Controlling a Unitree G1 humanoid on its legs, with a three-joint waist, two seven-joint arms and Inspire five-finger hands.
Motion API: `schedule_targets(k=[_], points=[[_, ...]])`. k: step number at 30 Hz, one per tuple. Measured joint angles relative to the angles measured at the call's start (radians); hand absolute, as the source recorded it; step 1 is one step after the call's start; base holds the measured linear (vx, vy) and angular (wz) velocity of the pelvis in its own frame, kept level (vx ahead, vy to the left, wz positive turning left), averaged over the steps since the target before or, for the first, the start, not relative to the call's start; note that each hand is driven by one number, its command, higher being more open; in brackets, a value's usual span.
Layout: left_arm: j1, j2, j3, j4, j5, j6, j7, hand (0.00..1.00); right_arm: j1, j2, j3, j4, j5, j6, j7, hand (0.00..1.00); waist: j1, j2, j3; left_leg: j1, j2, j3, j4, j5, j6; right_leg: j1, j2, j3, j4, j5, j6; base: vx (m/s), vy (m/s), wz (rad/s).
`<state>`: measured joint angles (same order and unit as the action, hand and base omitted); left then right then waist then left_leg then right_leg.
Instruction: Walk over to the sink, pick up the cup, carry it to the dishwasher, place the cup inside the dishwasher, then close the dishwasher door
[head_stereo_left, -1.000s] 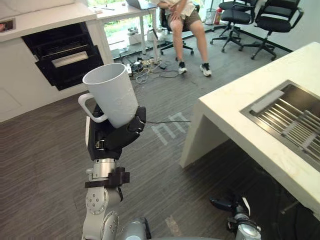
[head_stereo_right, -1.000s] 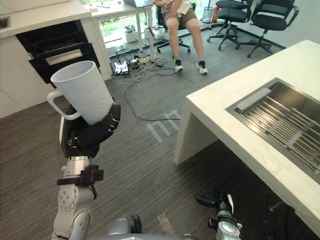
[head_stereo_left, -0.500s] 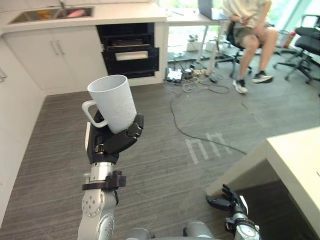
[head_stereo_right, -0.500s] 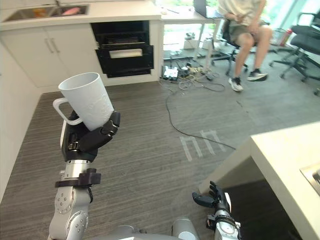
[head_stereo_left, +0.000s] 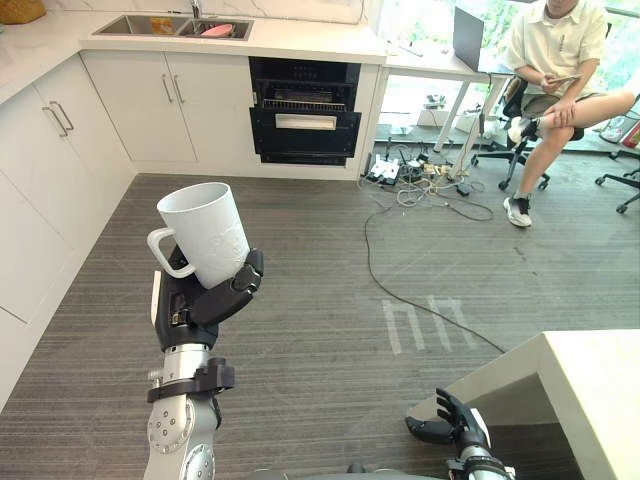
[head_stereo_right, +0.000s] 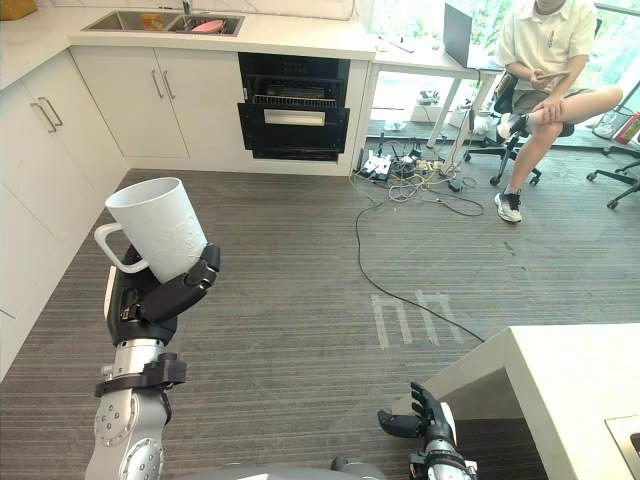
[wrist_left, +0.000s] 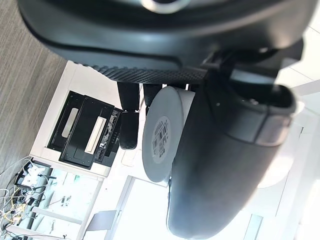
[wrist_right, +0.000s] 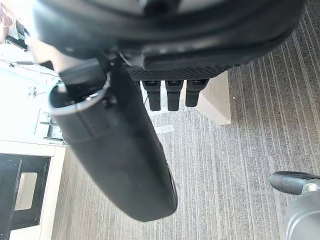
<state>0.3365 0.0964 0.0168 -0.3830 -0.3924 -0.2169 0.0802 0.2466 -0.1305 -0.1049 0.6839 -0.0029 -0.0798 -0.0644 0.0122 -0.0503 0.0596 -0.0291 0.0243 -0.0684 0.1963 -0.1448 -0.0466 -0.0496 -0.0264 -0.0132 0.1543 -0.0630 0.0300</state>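
Fingers (head_stereo_left: 238, 288) of the left hand (head_stereo_left: 185, 305) clasp the white cup (head_stereo_left: 205, 230), mouth up, above the floor (head_stereo_left: 320, 290), well apart from the dark dishwasher (head_stereo_left: 303, 115) under the far bench (head_stereo_left: 300, 40); the right hand (head_stereo_left: 445, 430) hangs low, fingers loosely spread.

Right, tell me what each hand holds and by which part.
The left hand grips the white cup round its lower body, leaving the handle free. The right hand holds nothing.
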Motion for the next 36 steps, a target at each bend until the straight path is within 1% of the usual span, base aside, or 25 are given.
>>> schedule_targets(k=[2, 5, 7, 9, 11, 14, 15, 17, 19, 21, 22, 23, 24, 25, 26, 27, 28, 29, 30, 31, 32, 33, 34, 35, 36], points=[[0.0, 0.0, 0.0, 0.0, 0.0, 0.0, 0.0, 0.3, 0.0, 0.0, 0.0, 0.0, 0.0, 0.0, 0.0, 0.9, 0.0, 0.0, 0.0, 0.0, 0.0, 0.0, 0.0, 0.0, 0.0, 0.0, 0.0, 0.0, 0.0, 0.0, 0.0, 0.0, 0.0, -0.03], [0.0, -0.013, -0.003, 0.0, 0.0, 0.0, 0.004, 0.3, 0.0, 0.001, -0.002, -0.001, 0.001, 0.0, 0.0, 0.9, -0.003, 0.001, 0.0, 0.006, 0.012, 0.037, 0.0, -0.006, 0.002, -0.014, 0.009, 0.032, 0.002, 0.0, 0.001, 0.0, 0.005, -0.26], [-0.004, -0.029, -0.028, 0.0, -0.001, 0.0, 0.005, 0.3, 0.006, 0.008, -0.011, -0.009, 0.009, 0.0, -0.001, 0.9, -0.01, 0.001, 0.0, 0.006, 0.016, 0.044, 0.004, -0.009, 0.002, -0.015, 0.006, 0.036, 0.004, 0.0, 0.001, 0.02, 0.012, -0.19], [-0.008, -0.032, -0.078, 0.001, -0.002, 0.002, 0.005, 0.3, 0.017, 0.02, -0.028, -0.009, 0.012, 0.0, -0.004, 0.9, -0.027, 0.0, 0.0, 0.009, 0.017, 0.047, 0.004, -0.009, 0.001, -0.015, 0.006, 0.034, 0.009, -0.005, 0.001, 0.04, 0.0, 0.01], [-0.021, -0.034, -0.137, 0.014, -0.002, 0.008, 0.005, 0.3, 0.025, 0.028, -0.029, -0.011, 0.025, 0.0, -0.008, 0.9, -0.033, 0.001, 0.0, 0.02, 0.018, 0.051, -0.007, -0.01, 0.0, -0.016, 0.006, 0.033, 0.025, -0.018, 0.0, 0.02, -0.025, -0.03], [-0.07, -0.032, -0.21, 0.074, -0.003, 0.021, 0.004, 0.3, 0.028, 0.041, -0.029, -0.01, 0.061, 0.001, -0.011, 0.9, -0.033, 0.003, -0.002, 0.033, 0.018, 0.046, -0.022, -0.013, -0.004, -0.019, 0.006, 0.03, 0.059, -0.044, -0.004, 0.01, -0.037, 0.07], [-0.082, -0.021, -0.231, 0.094, -0.009, 0.03, 0.002, 0.3, 0.021, 0.041, -0.029, -0.003, 0.066, 0.001, -0.013, 0.9, -0.033, 0.002, -0.002, 0.034, 0.011, 0.035, -0.03, -0.011, -0.007, -0.024, 0.002, 0.025, 0.079, -0.061, -0.004, 0.03, -0.031, 0.27], [-0.087, -0.017, -0.244, 0.12, -0.011, 0.041, -0.007, 0.3, -0.001, 0.04, -0.038, 0.022, 0.091, 0.003, -0.022, 0.9, -0.036, 0.002, -0.002, 0.03, -0.003, -0.002, -0.035, -0.004, -0.008, -0.026, -0.013, -0.012, 0.104, -0.084, -0.005, 0.04, -0.038, 0.59], [-0.086, -0.015, -0.233, 0.133, -0.016, 0.049, -0.001, 0.3, -0.034, 0.032, -0.045, 0.055, 0.097, 0.003, -0.025, 0.9, -0.032, 0.004, -0.002, 0.003, -0.016, -0.056, -0.021, 0.003, -0.01, -0.025, -0.028, -0.071, 0.112, -0.102, -0.006, 0.06, -0.078, 0.9], [-0.086, -0.001, -0.203, 0.134, -0.02, 0.049, 0.007, 0.3, -0.08, 0.02, -0.044, 0.088, 0.098, 0.003, -0.027, 0.9, -0.022, 0.004, 0.002, -0.049, -0.028, -0.086, 0.015, 0.018, -0.024, -0.023, -0.049, -0.144, 0.107, -0.108, -0.009, 0.04, -0.057, 1.0], [-0.086, 0.0, -0.198, 0.134, -0.021, 0.049, 0.008, 0.3, -0.087, 0.017, -0.044, 0.093, 0.098, 0.003, -0.029, 0.9, -0.019, 0.006, 0.004, -0.062, -0.029, -0.085, 0.029, 0.02, -0.027, -0.019, -0.054, -0.165, 0.104, -0.109, -0.01, 0.0, -0.016, 1.02], [-0.089, 0.0, -0.183, 0.135, -0.022, 0.049, 0.011, 0.3, -0.102, 0.011, -0.046, 0.097, 0.097, 0.001, -0.035, 0.9, -0.012, 0.009, 0.008, -0.091, -0.028, -0.064, 0.053, 0.029, -0.039, -0.003, -0.065, -0.211, 0.089, -0.109, -0.011, -0.01, -0.012, 0.85], [-0.092, 0.002, -0.178, 0.134, -0.021, 0.049, 0.011, 0.3, -0.108, 0.008, -0.048, 0.097, 0.097, 0.001, -0.038, 0.9, -0.01, 0.008, 0.013, -0.1, -0.023, -0.026, 0.058, 0.03, -0.044, 0.008, -0.073, -0.232, 0.077, -0.109, -0.011, -0.02, -0.013, 1.11], [-0.099, 0.002, -0.163, 0.132, -0.021, 0.048, 0.011, 0.3, -0.119, -0.006, -0.049, 0.099, 0.097, 0.0, -0.045, 0.9, -0.009, 0.019, 0.03, -0.12, 0.016, 0.113, 0.082, 0.011, -0.025, 0.033, -0.075, -0.277, 0.066, -0.108, -0.01, -0.03, 0.002, 0.88], [-0.102, 0.001, -0.16, 0.131, -0.021, 0.048, 0.011, 0.3, -0.125, -0.013, -0.05, 0.1, 0.097, 0.0, -0.046, 0.9, -0.008, 0.022, 0.038, -0.13, 0.043, 0.182, 0.103, 0.001, -0.006, 0.037, -0.075, -0.298, 0.067, -0.109, -0.011, -0.05, 0.036, 0.83], [-0.103, 0.005, -0.152, 0.129, -0.021, 0.048, 0.011, 0.3, -0.145, -0.023, -0.057, 0.108, 0.096, 0.0, -0.048, 0.9, 0.0, 0.037, 0.038, -0.137, 0.092, 0.297, 0.118, 0.005, 0.016, 0.039, -0.076, -0.308, 0.071, -0.112, -0.007, -0.04, 0.079, 0.44], [-0.103, 0.01, -0.138, 0.123, -0.021, 0.048, 0.01, 0.3, -0.169, -0.027, -0.066, 0.112, 0.095, 0.0, -0.049, 0.9, 0.002, 0.038, 0.045, -0.139, 0.091, 0.326, 0.125, 0.015, 0.019, 0.038, -0.087, -0.304, 0.078, -0.12, 0.01, -0.02, 0.108, 0.25], [-0.103, 0.013, -0.125, 0.119, -0.021, 0.047, 0.01, 0.3, -0.183, -0.027, -0.067, 0.111, 0.092, 0.0, -0.051, 0.9, 0.003, 0.036, 0.049, -0.139, 0.081, 0.326, 0.129, 0.009, 0.027, 0.038, -0.099, -0.303, 0.085, -0.124, 0.019, -0.01, 0.152, 0.15], [-0.099, 0.012, -0.11, 0.107, -0.021, 0.048, 0.008, 0.3, -0.198, -0.027, -0.075, 0.109, 0.087, 0.0, -0.051, 0.9, 0.0, 0.036, 0.054, -0.15, 0.071, 0.321, 0.163, -0.02, 0.04, 0.035, -0.117, -0.309, 0.109, -0.14, 0.036, 0.0, 0.148, 0.14], [-0.097, 0.01, -0.105, 0.1, -0.021, 0.048, 0.008, 0.3, -0.198, -0.027, -0.085, 0.108, 0.087, 0.0, -0.051, 0.9, 0.0, 0.036, 0.056, -0.156, 0.066, 0.317, 0.187, -0.04, 0.047, 0.032, -0.128, -0.311, 0.128, -0.155, 0.045, 0.01, 0.217, 0.25], [-0.091, 0.009, -0.098, 0.084, -0.021, 0.048, 0.007, 0.3, -0.193, -0.028, -0.1, 0.108, 0.086, 0.0, -0.053, 0.9, 0.0, 0.035, 0.06, -0.163, 0.049, 0.311, 0.236, -0.086, 0.059, 0.031, -0.159, -0.316, 0.183, -0.198, 0.055, 0.06, 0.304, 0.28], [-0.075, 0.009, -0.091, 0.055, -0.021, 0.047, 0.006, 0.3, -0.187, -0.029, -0.114, 0.106, 0.08, 0.001, -0.055, 0.9, -0.004, 0.031, 0.063, -0.162, 0.025, 0.305, 0.269, -0.129, 0.085, 0.028, -0.197, -0.317, 0.255, -0.228, 0.079, 0.09, 0.297, 0.27], [-0.072, 0.008, -0.087, 0.043, -0.021, 0.047, 0.006, 0.3, -0.185, -0.031, -0.12, 0.103, 0.078, 0.002, -0.056, 0.9, -0.006, 0.031, 0.065, -0.161, 0.014, 0.305, 0.281, -0.145, 0.097, 0.013, -0.211, -0.314, 0.306, -0.235, 0.081, 0.14, 0.289, 0.24], [-0.071, 0.009, -0.077, 0.021, -0.02, 0.047, 0.006, 0.3, -0.185, -0.033, -0.124, 0.09, 0.075, 0.007, -0.056, 0.9, -0.004, 0.034, 0.07, -0.16, -0.006, 0.298, 0.293, -0.168, 0.118, -0.053, -0.247, -0.285, 0.45, -0.232, 0.052, 0.14, 0.172, 0.22], [-0.072, 0.012, -0.071, 0.011, -0.02, 0.047, 0.006, 0.3, -0.184, -0.033, -0.124, 0.082, 0.075, 0.011, -0.056, 0.9, -0.006, 0.033, 0.073, -0.155, -0.017, 0.289, 0.294, -0.178, 0.132, -0.087, -0.258, -0.26, 0.522, -0.217, 0.022, 0.2, 0.207, 0.46]])
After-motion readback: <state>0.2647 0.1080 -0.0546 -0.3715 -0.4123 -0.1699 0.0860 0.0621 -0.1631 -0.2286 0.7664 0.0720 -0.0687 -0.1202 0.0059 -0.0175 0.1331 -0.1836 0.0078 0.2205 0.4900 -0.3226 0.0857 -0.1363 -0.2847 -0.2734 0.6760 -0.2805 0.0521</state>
